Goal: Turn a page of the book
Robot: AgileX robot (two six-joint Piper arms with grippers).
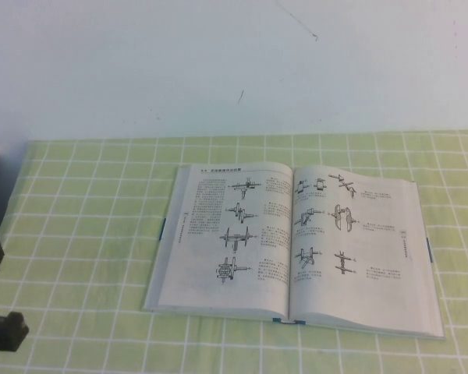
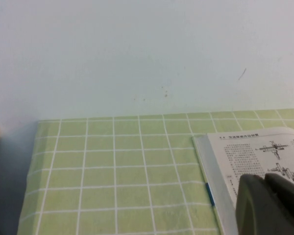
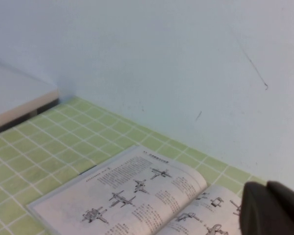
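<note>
Book (image 1: 296,249) pages lie open and flat on our green checked tablecloth (image 1: 86,234), right of the table's centre, below the pale wall (image 1: 234,62). Going left to right: our left gripper (image 2: 272,203) hangs low beside the book's left edge, touching nothing; its fingers are shut. Then comes the right-hand page (image 1: 359,249), lying flat. Our right gripper (image 3: 274,210) hovers near that side, its fingers equally shut.

Green checked worktop (image 1: 86,234) lies bare across the frame's left half and front edge around the open book (image 1: 296,245), with the wall (image 1: 234,62) closing the top.
</note>
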